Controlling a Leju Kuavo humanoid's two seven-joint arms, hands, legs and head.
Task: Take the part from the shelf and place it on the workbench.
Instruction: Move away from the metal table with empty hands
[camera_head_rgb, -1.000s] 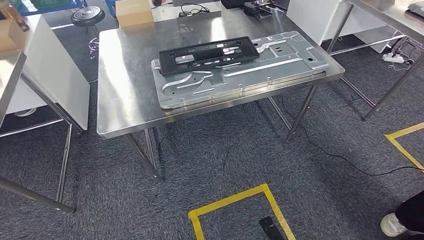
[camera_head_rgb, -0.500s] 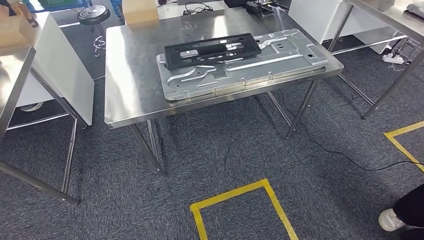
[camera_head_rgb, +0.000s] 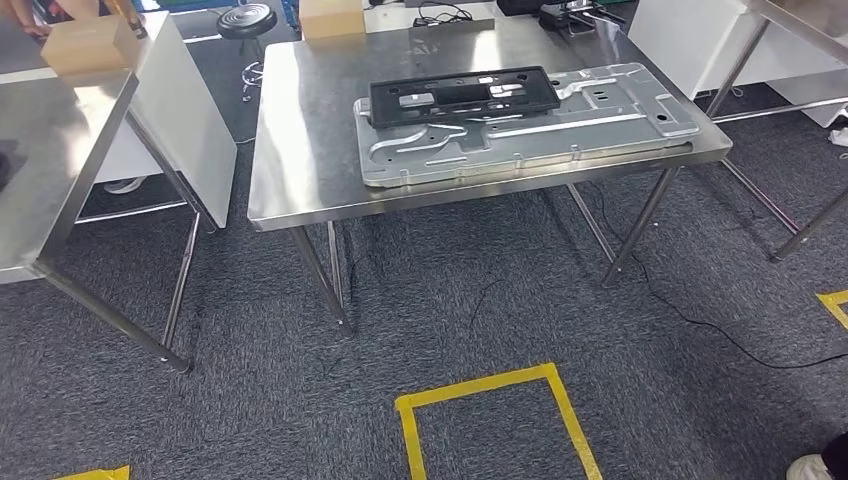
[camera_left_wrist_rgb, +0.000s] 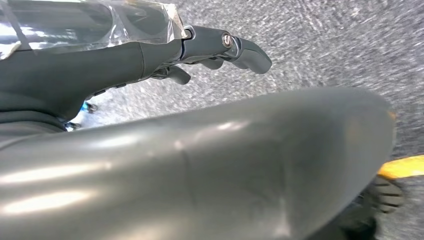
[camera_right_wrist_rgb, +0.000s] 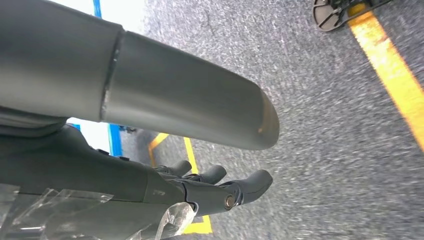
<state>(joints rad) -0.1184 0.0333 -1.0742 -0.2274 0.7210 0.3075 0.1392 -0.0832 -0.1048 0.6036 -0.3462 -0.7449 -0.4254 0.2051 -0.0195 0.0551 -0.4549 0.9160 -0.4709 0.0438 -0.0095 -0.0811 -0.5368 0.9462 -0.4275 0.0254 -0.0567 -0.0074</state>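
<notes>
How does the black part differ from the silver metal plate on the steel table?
The black part is dark, matte and smaller; the silver plate is shiny, pale and larger. The black part lies on the plate's far side; the plate lies directly on the steel table. Both are flat, long and pierced with cut-outs.

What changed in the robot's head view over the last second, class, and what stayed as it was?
The whole scene slid rightward: the camera turned, not the things. The black part still lies on the grey metal panel on the steel table. Both hands, left and right, hold nothing.
</notes>
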